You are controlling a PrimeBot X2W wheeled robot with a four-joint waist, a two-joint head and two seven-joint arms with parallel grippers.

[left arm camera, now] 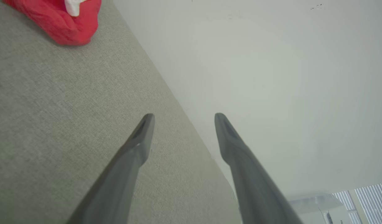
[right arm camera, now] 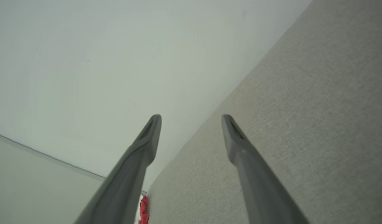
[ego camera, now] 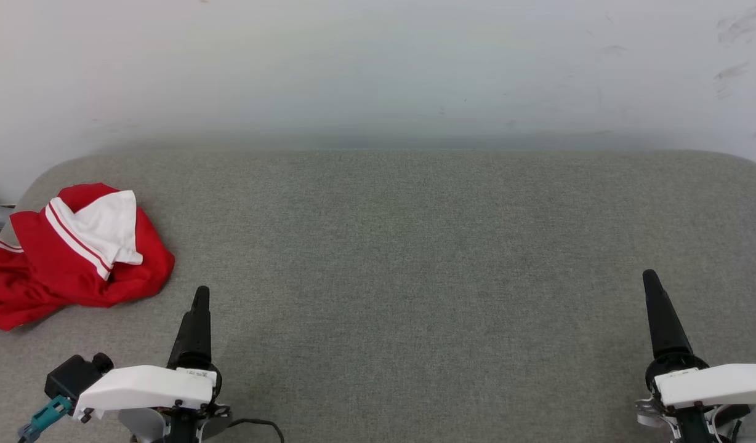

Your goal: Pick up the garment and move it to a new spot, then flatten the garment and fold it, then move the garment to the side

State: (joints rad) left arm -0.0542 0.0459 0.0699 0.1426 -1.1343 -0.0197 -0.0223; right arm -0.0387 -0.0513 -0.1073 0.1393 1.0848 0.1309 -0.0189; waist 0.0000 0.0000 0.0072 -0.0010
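Garment: we see the garment point(ego camera: 76, 252) crumpled in a heap at the far left of the grey fabric surface point(ego camera: 415, 277); red cloth is bunched up, with a white sleeve and its red-and-white striped trim lying on top; part of it runs past the left edge of the head view; we cannot make out any lettering in the folds.
Left gripper: our left gripper point(left arm camera: 183, 115) hangs over the surface near the heap's right side, apart from it; its dark fingers point(left arm camera: 138, 146) are spread wide with nothing between them.
Right gripper: our right gripper point(right arm camera: 191, 116) is at the far right of the surface, well apart from the garment; its fingers point(right arm camera: 240, 146) are released and empty.
Wall: a pale wall point(ego camera: 378, 61) rises behind the surface's far edge; faint scuffs mark its upper right.
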